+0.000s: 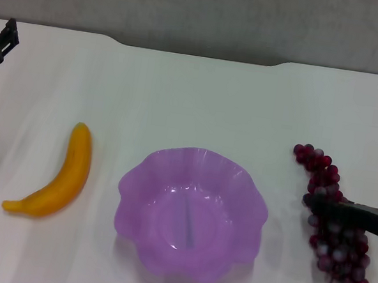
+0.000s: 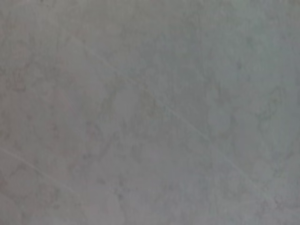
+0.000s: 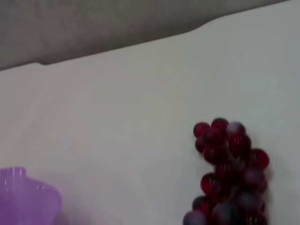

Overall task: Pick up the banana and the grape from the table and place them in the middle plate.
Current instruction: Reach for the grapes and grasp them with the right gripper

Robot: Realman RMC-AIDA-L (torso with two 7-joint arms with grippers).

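I count one banana (image 1: 57, 178), one bunch of grapes — the grape (image 1: 332, 218) — and one middle plate (image 1: 190, 212) on the table (image 1: 195, 100).

The banana is smooth, curved and yellow-orange, with a plastic sheen; it lies to the left of the plate, apart from it, its stem end toward the near left. The plate is translucent purple, bowl-like, with a wavy scalloped rim, and it sits at the centre of the white tabletop with nothing in it. The grape is a long cluster of small round dark red-purple berries, some frosted grey, lying to the right of the plate and clear of its rim. The far edge of the table is notched.

My right gripper (image 1: 317, 204) reaches in from the right edge, dark and nearly level, its tip across the middle of the bunch — I cannot tell whether it grips the berries or how far it is spread. The left gripper (image 1: 8, 35) sits far back at the table's far left corner, well apart from the banana; its spread I cannot tell either.
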